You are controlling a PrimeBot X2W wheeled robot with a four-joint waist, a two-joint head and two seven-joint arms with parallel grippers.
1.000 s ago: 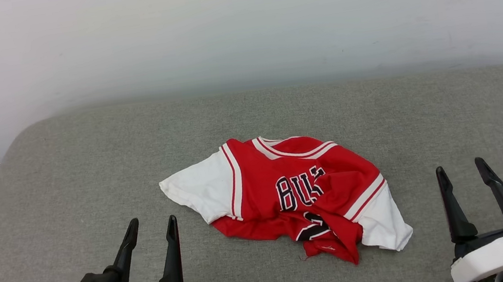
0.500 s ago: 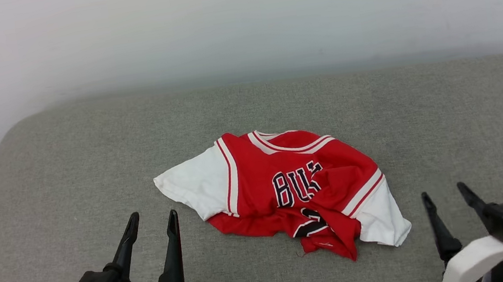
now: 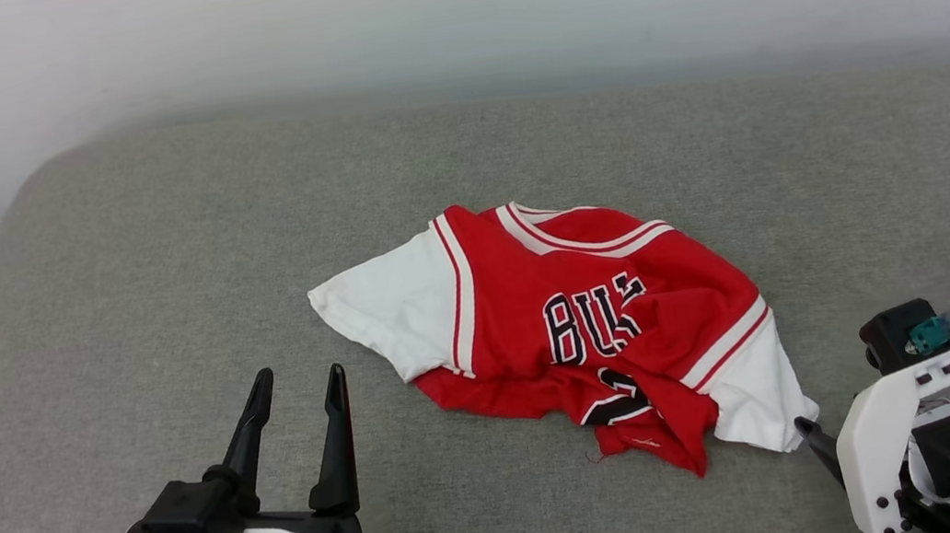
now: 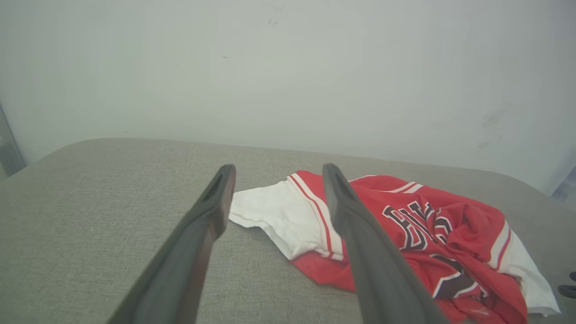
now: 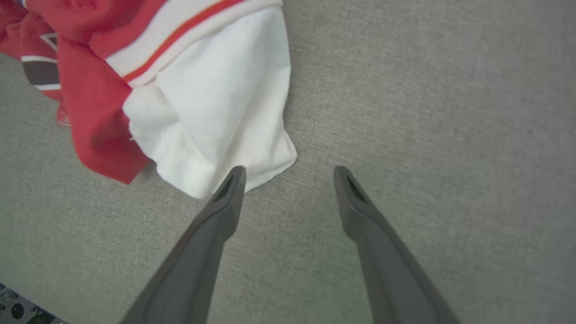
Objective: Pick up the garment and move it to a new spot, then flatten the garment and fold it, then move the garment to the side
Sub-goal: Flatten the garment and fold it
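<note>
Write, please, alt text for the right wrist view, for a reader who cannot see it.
The right gripper, jaws open, points down at a grey fabric cushion beside the white sleeve of the garment, a crumpled red jersey. One dark fingertip overlaps the sleeve's corner in the picture; whether it touches is unclear.

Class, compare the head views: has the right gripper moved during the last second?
Yes. Judged against the garment, the right gripper has swung toward it and tipped down; its open jaws now point at the white sleeve corner.
</note>
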